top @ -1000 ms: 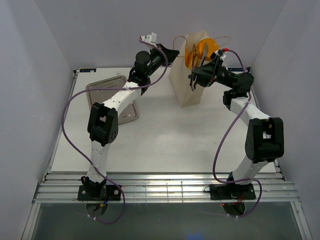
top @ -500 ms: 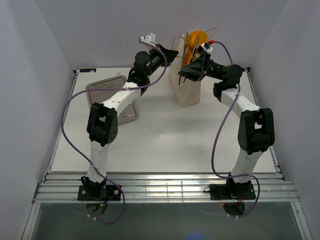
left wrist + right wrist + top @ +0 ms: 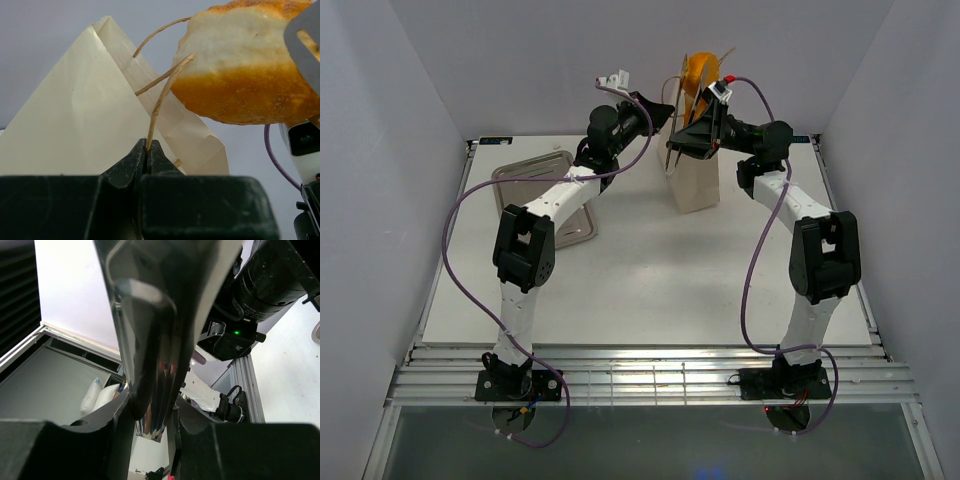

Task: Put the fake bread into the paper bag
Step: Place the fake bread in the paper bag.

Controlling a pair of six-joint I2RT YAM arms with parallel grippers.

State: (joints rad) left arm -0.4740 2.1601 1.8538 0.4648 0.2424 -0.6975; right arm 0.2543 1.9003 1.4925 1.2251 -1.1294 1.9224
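The fake bread [image 3: 698, 80] hangs just above the paper bag [image 3: 695, 185] on the desk [image 3: 650, 290]. The right wrist view alone shows the right tool [image 3: 152, 415] clamped on metal tongs [image 3: 155, 340]. The left wrist view shows the left tool [image 3: 147, 152] pinching the bag's cord handle [image 3: 160, 100].

Your left claw [image 3: 148, 150] is pinching one cord handle [image 3: 159, 102] of the paper bag [image 3: 75, 125] between tightly closed fingertips, and the cord is running up and to the right from the grip. The bag's cream panels are rising to a folded peak behind the claw. A glossy golden-orange bread piece [image 3: 240, 75] is showing at the upper right, above the bag's right edge, with the cord crossing its left side. A silver strip of the tongs [image 3: 302, 35] is overlapping the bread's right side, and a purple cable [image 3: 269, 150] is curving down below it.
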